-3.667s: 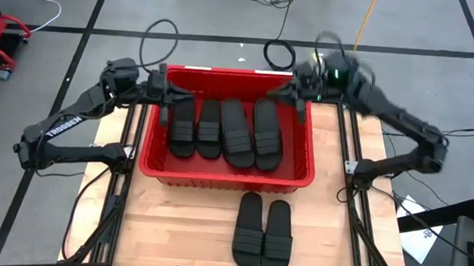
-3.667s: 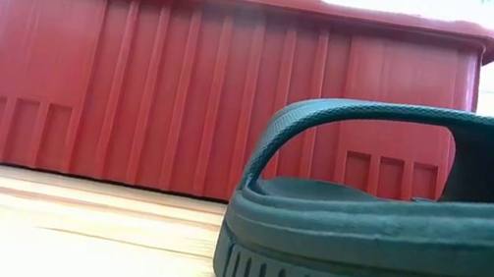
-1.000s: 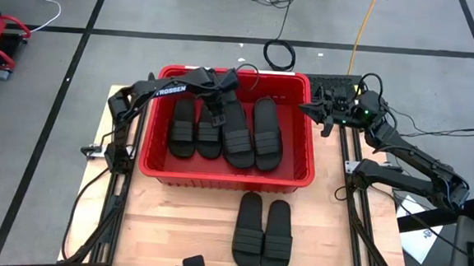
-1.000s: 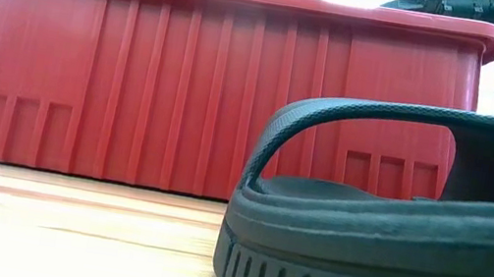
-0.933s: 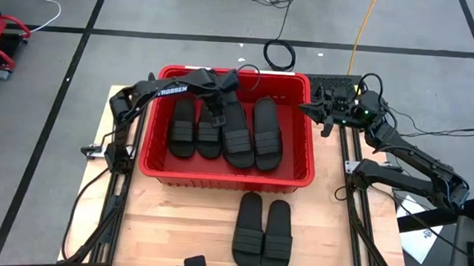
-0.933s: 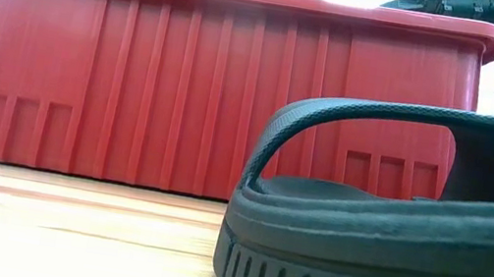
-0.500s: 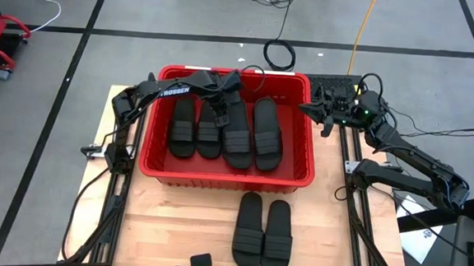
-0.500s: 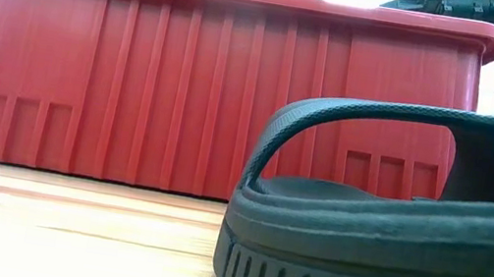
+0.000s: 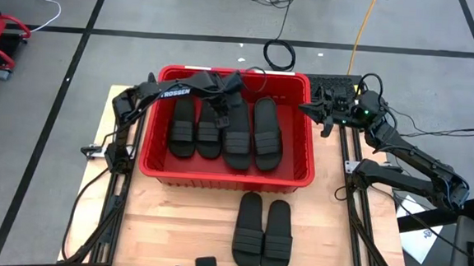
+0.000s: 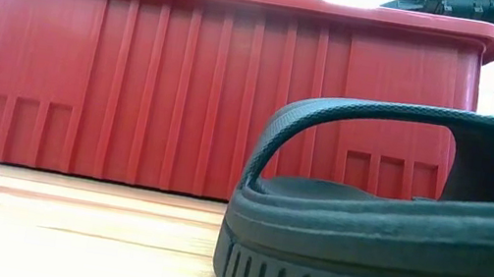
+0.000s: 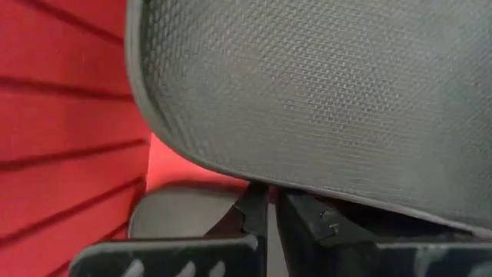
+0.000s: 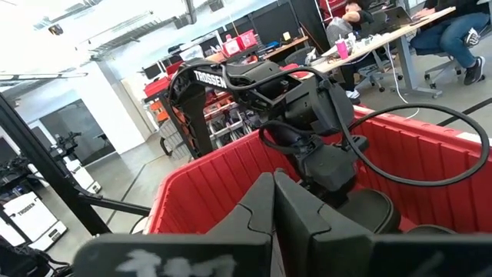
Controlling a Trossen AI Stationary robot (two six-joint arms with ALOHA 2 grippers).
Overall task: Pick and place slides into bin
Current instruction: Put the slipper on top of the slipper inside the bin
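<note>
The red bin [image 9: 226, 180] stands at the table's far middle with several black slides [image 9: 266, 135] lying flat in it side by side. Two more slides [image 9: 262, 233] lie on the wood in front of the bin; one fills the low view [image 10: 390, 241]. My left gripper [image 9: 222, 109] reaches from the left down into the bin, shut, at the far ends of the middle slides. My right gripper [image 9: 311, 109] is shut and empty, hovering just outside the bin's far right corner. My left gripper's shut fingertips [image 11: 257, 201] meet the rounded end rim of a slide [image 11: 231, 165] in the bin. The tips disappear under that rim, so the exact touch is hidden. The fingers slant down into the bin from its far left. The slide lies on the bin's floor.
The bin's red wall [image 11: 61, 115] is close beside my left gripper. Dark cables [image 9: 280, 53] lie on the floor beyond the table. Bare wood [image 9: 173, 228] lies to the left of the two loose slides. People sit at desks far off in the right wrist view [image 12: 461, 31].
My left gripper has crept a little toward the table's right edge inside the bin, staying low among the slides.
</note>
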